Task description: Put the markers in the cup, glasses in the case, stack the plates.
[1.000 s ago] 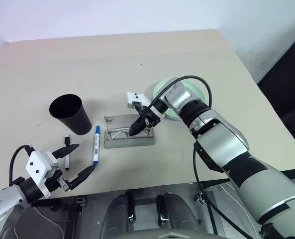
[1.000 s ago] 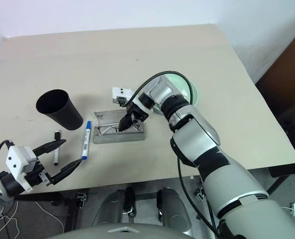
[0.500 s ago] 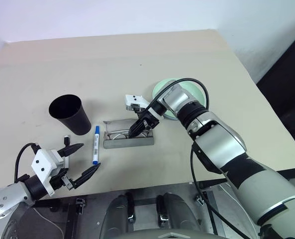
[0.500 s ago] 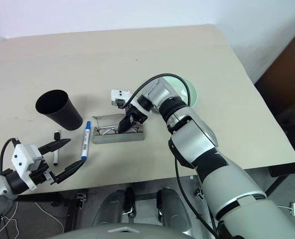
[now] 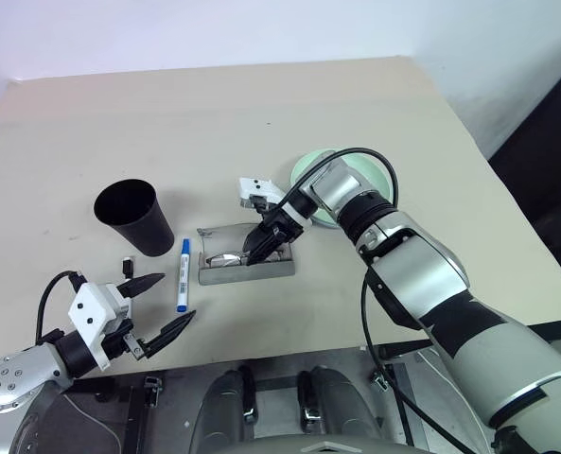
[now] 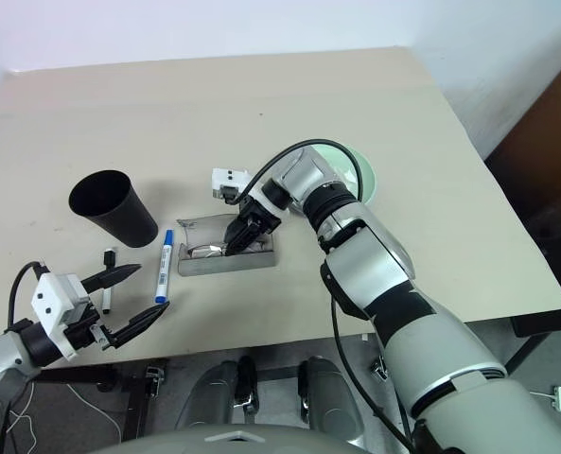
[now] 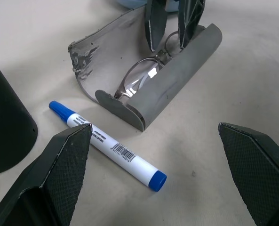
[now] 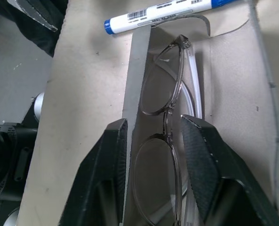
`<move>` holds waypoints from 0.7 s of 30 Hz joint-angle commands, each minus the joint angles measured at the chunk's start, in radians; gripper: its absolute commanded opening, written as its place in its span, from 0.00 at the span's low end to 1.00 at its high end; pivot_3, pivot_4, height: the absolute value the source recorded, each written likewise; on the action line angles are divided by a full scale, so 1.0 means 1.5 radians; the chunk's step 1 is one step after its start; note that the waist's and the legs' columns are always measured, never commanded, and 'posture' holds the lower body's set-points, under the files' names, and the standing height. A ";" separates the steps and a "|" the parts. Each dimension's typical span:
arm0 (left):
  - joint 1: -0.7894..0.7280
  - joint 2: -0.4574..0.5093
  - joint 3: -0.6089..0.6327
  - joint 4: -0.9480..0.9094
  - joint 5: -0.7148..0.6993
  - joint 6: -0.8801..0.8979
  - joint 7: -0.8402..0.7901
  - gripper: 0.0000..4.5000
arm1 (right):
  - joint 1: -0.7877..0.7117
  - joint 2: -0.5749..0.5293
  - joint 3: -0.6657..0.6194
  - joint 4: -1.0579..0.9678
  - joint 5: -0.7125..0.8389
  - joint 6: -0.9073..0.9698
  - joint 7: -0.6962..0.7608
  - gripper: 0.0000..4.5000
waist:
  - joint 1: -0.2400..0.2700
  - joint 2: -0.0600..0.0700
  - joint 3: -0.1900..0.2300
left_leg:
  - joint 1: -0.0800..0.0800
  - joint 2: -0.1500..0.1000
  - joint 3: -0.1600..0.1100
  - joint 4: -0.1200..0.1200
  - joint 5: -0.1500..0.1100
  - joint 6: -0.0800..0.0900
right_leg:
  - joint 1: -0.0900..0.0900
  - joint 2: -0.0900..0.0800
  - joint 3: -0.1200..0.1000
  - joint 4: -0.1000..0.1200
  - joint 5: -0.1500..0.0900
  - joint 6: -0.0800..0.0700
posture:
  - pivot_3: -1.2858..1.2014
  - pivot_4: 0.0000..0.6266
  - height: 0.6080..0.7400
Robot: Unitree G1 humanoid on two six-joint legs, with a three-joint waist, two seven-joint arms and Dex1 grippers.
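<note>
Two grippers work over a beige table [image 5: 375,104]. The right gripper [image 5: 262,246] reaches down into the open grey case [image 5: 247,266], which lies near the middle of the table, closer to the front edge. Its fingers [image 8: 203,160] stand partly apart, one on each side of the glasses [image 8: 165,141], and they do not clamp the frame. The glasses lie inside the case, along its length, with the lid [image 7: 111,37] standing open behind them.

The left gripper [image 5: 154,307] hangs over the front edge near the front left corner, jaws spread wide and empty, pointing toward the case.

The blue marker [image 5: 183,275] lies flat on the table just left of the case, between the case and the left gripper, its length running toward the front edge. The black marker [image 6: 107,281] lies farther left, partly behind the left gripper's upper finger, also flat on the table.

The cup [image 5: 133,217] stands upright behind the markers, toward the left edge, mouth open and nothing seen inside.

The green plate [image 5: 310,170] sits right of the case, toward the middle of the table, mostly covered by the right arm. In the left wrist view a pale blue plate [image 7: 130,4] edge shows just behind the case; whether one plate lies on the other I cannot tell.
</note>
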State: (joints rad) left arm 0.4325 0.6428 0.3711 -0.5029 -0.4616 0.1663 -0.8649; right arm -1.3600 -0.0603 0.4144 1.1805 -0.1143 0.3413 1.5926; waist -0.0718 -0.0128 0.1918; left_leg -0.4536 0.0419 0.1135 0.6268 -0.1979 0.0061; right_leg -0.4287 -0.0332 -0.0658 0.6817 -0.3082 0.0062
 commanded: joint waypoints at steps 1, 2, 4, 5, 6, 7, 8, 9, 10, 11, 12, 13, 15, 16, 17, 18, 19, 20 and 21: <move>-0.004 0.001 -0.001 -0.015 -0.001 -0.005 0.004 1.00 | -0.010 0.003 -0.015 0.005 -0.004 0.005 -0.003 0.38 | 0.000 0.000 0.000 | 0.000 0.000 0.000 0.000 0.000 0.000 | 0.000 0.000 0.000 0.000 0.000 0.000 | 0.52 0.24 0.81; -0.007 0.002 -0.002 -0.014 0.001 -0.004 0.004 1.00 | -0.013 0.002 -0.018 0.006 -0.004 0.006 -0.004 0.38 | 0.000 0.000 0.000 | 0.000 0.000 0.000 0.000 0.000 0.000 | 0.000 0.000 0.000 0.000 0.000 0.000 | 0.52 0.24 0.81; -0.013 0.003 -0.004 -0.011 0.000 -0.002 0.004 1.00 | -0.021 0.000 -0.025 0.007 -0.002 0.012 -0.006 0.38 | 0.000 0.000 0.000 | 0.000 0.000 0.000 0.000 0.000 0.000 | 0.000 0.000 0.000 0.000 0.000 0.000 | 0.52 0.24 0.81; -0.015 0.003 -0.004 -0.011 -0.001 -0.001 0.004 1.00 | -0.024 -0.002 -0.028 0.006 0.000 0.014 -0.003 0.38 | 0.000 0.000 0.000 | 0.000 0.000 0.000 0.000 0.000 0.000 | 0.000 0.000 0.000 0.000 0.000 0.000 | 0.52 0.24 0.81; -0.016 0.003 -0.005 -0.010 -0.001 0.000 0.003 1.00 | -0.029 -0.005 -0.033 0.003 0.003 0.017 0.002 0.38 | 0.000 0.000 0.000 | 0.000 0.000 0.000 0.000 0.000 0.000 | 0.000 0.000 0.000 0.000 0.000 0.000 | 0.52 0.24 0.81; -0.018 0.003 -0.007 -0.008 -0.001 0.000 0.002 1.00 | -0.036 -0.010 -0.036 -0.002 0.012 0.024 0.008 0.38 | 0.000 0.000 0.000 | 0.000 0.000 0.000 0.000 0.000 0.000 | 0.000 0.000 0.000 0.000 0.000 0.000 | 0.52 0.24 0.81; -0.020 0.004 -0.008 -0.006 0.000 0.000 0.001 1.00 | -0.041 -0.016 -0.038 -0.009 0.024 0.028 0.012 0.38 | 0.000 0.000 0.000 | 0.000 0.000 0.000 0.000 0.000 0.000 | 0.000 0.000 0.000 0.000 0.000 0.000 | 0.52 0.24 0.81; -0.023 0.004 -0.009 -0.004 0.002 0.000 0.001 1.00 | -0.044 -0.022 -0.039 -0.016 0.030 0.029 0.014 0.38 | 0.001 0.000 0.000 | 0.000 0.000 0.000 0.000 0.000 0.000 | 0.000 0.000 0.000 0.000 0.000 0.000 | 0.52 0.24 0.81; -0.025 0.005 -0.010 -0.004 0.002 0.000 0.001 1.00 | -0.045 -0.026 -0.039 -0.021 0.034 0.029 0.015 0.38 | 0.001 0.000 0.000 | 0.000 0.000 0.000 0.000 0.000 0.000 | 0.000 0.000 0.000 0.000 0.000 0.000 | 0.52 0.24 0.81; -0.026 0.005 -0.011 -0.003 0.002 0.001 0.001 1.00 | -0.045 -0.028 -0.037 -0.024 0.034 0.029 0.015 0.38 | 0.000 0.000 0.000 | 0.000 0.000 0.000 0.000 0.000 0.000 | 0.000 0.000 0.000 0.000 0.000 0.000 | 0.52 0.24 0.81; -0.028 0.005 -0.011 -0.004 0.001 0.002 0.001 1.00 | -0.045 -0.035 -0.037 -0.035 0.048 0.034 0.015 0.38 | 0.000 0.000 0.000 | 0.000 0.000 0.000 0.000 0.000 0.000 | 0.000 0.000 0.000 0.000 0.000 0.000 | 0.52 0.24 0.81; -0.030 0.005 -0.011 -0.004 0.000 0.002 0.001 1.00 | -0.046 -0.043 -0.040 -0.046 0.062 0.041 0.015 0.38 | 0.000 0.000 0.000 | 0.000 0.000 0.000 0.000 0.000 0.000 | 0.000 0.000 0.000 0.000 0.000 0.000 | 0.52 0.24 0.81; -0.031 0.005 -0.012 -0.003 -0.001 0.002 0.000 1.00 | -0.044 -0.056 -0.040 -0.067 0.090 0.050 0.015 0.38 | 0.000 0.000 0.000 | 0.000 0.000 0.000 0.000 0.000 0.000 | 0.000 0.000 0.000 0.000 0.000 0.000 | 0.52 0.24 0.81; -0.031 0.006 -0.011 -0.004 0.000 0.002 0.001 1.00 | -0.041 -0.069 -0.036 -0.085 0.112 0.050 0.015 0.34 | 0.000 0.000 0.000 | 0.000 0.000 0.000 0.000 0.000 0.000 | 0.000 0.000 0.000 0.000 0.000 0.000 | 0.52 0.24 0.81; -0.031 0.008 -0.010 -0.005 0.001 0.002 0.002 1.00 | -0.038 -0.080 -0.034 -0.100 0.130 0.050 0.015 0.30 | 0.000 0.000 0.000 | 0.000 0.000 0.000 0.000 0.000 0.000 | 0.000 0.000 0.000 0.000 0.000 0.000 | 0.52 0.24 0.81; -0.031 0.009 -0.008 -0.007 0.000 0.004 0.004 1.00 | -0.039 -0.087 -0.042 -0.106 0.139 0.050 0.015 0.25 | 0.000 0.000 0.000 | 0.000 0.000 0.000 0.000 0.000 0.000 | 0.000 0.000 0.000 0.000 0.000 0.000 | 0.52 0.24 0.81; -0.032 0.010 -0.006 -0.010 -0.002 0.007 0.005 1.00 | -0.042 -0.091 -0.052 -0.104 0.141 0.049 0.015 0.18 | 0.001 0.000 0.000 | 0.000 0.000 0.000 0.000 0.000 0.000 | 0.000 0.000 0.000 0.000 0.000 0.000 | 0.52 0.24 0.81; -0.032 0.011 -0.004 -0.012 -0.005 0.008 0.006 1.00 | -0.044 -0.093 -0.066 -0.098 0.140 0.042 0.015 0.11 | 0.001 0.000 0.000 | 0.000 0.000 0.000 0.000 0.000 0.000 | 0.000 0.000 0.000 0.000 0.000 0.000 | 0.52 0.24 0.81; -0.032 0.011 -0.003 -0.013 -0.006 0.009 0.006 1.00 | -0.045 -0.093 -0.075 -0.094 0.138 0.038 0.014 0.03 | 0.000 0.000 0.000 | 0.000 0.000 0.000 0.000 0.000 0.000 | 0.000 0.000 0.000 0.000 0.000 0.000 | 0.52 0.24 0.81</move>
State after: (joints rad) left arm 0.3843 0.6505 0.3470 -0.4924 -0.4609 0.1813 -0.8626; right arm -1.3974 -0.1974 0.3402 1.0550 0.0710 0.4117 1.6062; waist -0.0716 -0.0125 0.1920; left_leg -0.4540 0.0419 0.1135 0.6270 -0.1977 0.0060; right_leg -0.4289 -0.0332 -0.0660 0.6819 -0.3078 0.0070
